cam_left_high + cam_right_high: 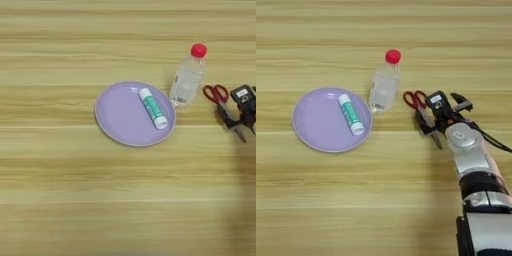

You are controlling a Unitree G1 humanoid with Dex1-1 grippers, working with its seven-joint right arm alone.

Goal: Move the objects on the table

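Yellowish wooden table [384,200] fills the view; over its right side the right gripper [442,112] hangs spread wide above the scissors [422,115], gripping nothing. Just left stands the bottle [384,85], beside a purple plate [316,125] holding the glue stick [350,114].

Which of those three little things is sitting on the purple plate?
The white-and-teal glue stick: it lies flat on the purple plate. The red-capped bottle stands upright on the bare table beside the plate, and the red-handled scissors lie further right.
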